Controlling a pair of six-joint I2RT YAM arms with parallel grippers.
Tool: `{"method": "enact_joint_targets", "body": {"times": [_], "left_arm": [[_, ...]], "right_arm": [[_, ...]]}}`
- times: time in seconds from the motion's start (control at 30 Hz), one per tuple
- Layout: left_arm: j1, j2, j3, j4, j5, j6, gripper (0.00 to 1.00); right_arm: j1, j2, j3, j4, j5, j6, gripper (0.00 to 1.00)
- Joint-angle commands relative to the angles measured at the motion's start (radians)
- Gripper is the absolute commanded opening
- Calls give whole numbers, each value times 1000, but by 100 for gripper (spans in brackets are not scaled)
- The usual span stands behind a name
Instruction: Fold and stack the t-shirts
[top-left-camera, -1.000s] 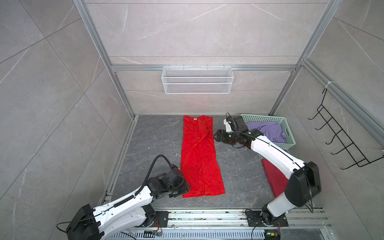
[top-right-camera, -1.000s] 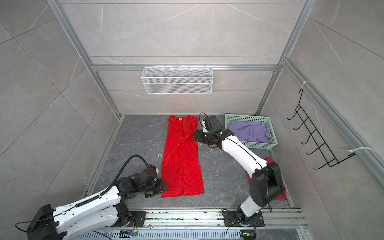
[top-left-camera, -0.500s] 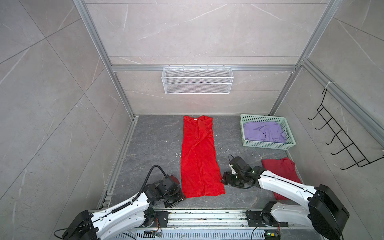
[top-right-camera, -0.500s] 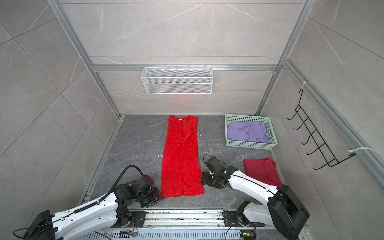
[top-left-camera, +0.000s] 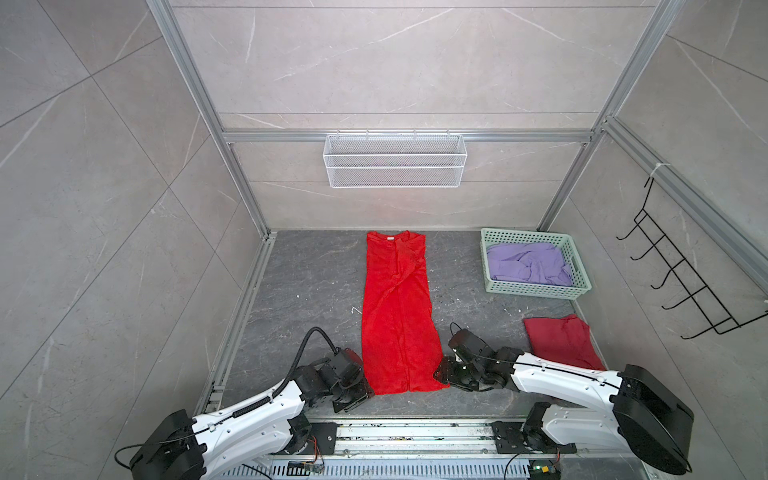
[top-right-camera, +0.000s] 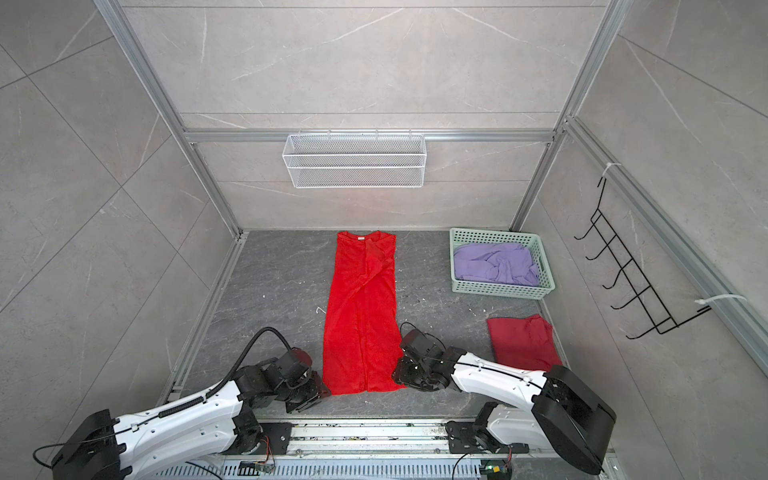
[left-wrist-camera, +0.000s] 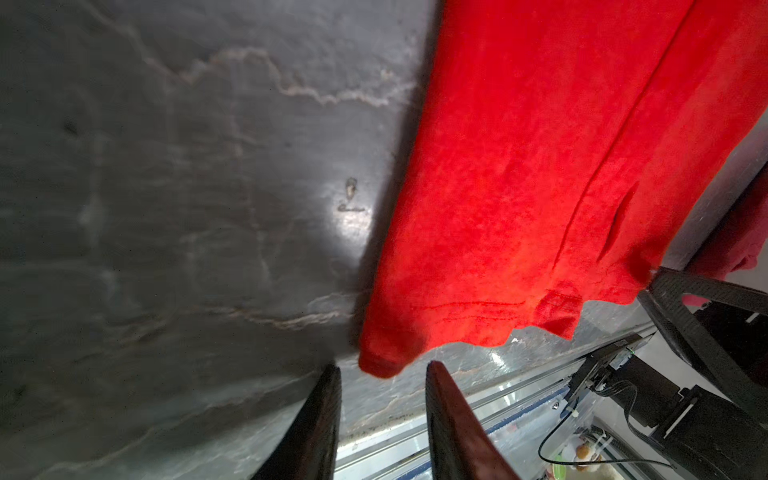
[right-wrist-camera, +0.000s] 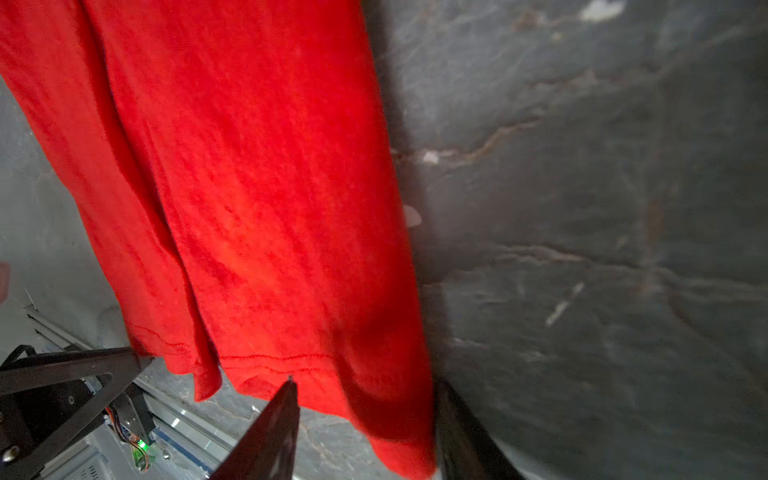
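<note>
Left wrist view, nearest: the left hand (left-wrist-camera: 380, 368) stands narrowly parted, with a hem corner of the bright red t-shirt (left-wrist-camera: 540, 166) just at its tips, not pinched. Right wrist view shows the right hand (right-wrist-camera: 365, 388) wider, straddling the other hem corner without clamping it. Only both top views give the count: two hands, three t-shirts, one basket. The bright red one lies as a long strip mid-frame on the bench (top-left-camera: 311, 282). The darker red t-shirt (top-left-camera: 561, 345) lies flat at lower right. Furthest, right of centre, the mint basket (top-left-camera: 536, 291) holds the crumpled lavender t-shirt (top-left-camera: 528, 264).
</note>
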Motion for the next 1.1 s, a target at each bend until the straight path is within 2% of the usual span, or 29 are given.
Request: {"method": "enact_joint_targets", "body": {"times": [0.0,0.17,0.27,0.37,0.47,0.5,0.7,0.8,0.97,1.07], "left_arm": [[-4,-5,21,-110,-70,2,42],[-3,63,1,24,-51,3,42],[-3,125,9,95,-24,15,34],[-3,171,33,105,-18,33,21],[-3,184,64,65,-30,58,2],[-4,174,69,53,-31,58,0],[-14,36,43,-46,-9,29,0],[-33,-47,84,-114,9,56,0],[-34,-111,215,-171,-27,135,0],[-29,-67,318,-209,-104,205,0]], "right_arm": [[12,25,-33,-56,29,31,47],[16,48,-33,-44,47,46,35],[23,68,-33,-16,44,57,29],[32,77,-26,-7,50,58,22],[43,76,-20,-10,67,63,12],[51,74,-19,-12,70,64,10],[146,28,9,-104,113,96,1],[223,-7,59,-174,160,115,0],[271,-51,191,-269,323,148,0],[269,-47,236,-211,428,173,1]]}}
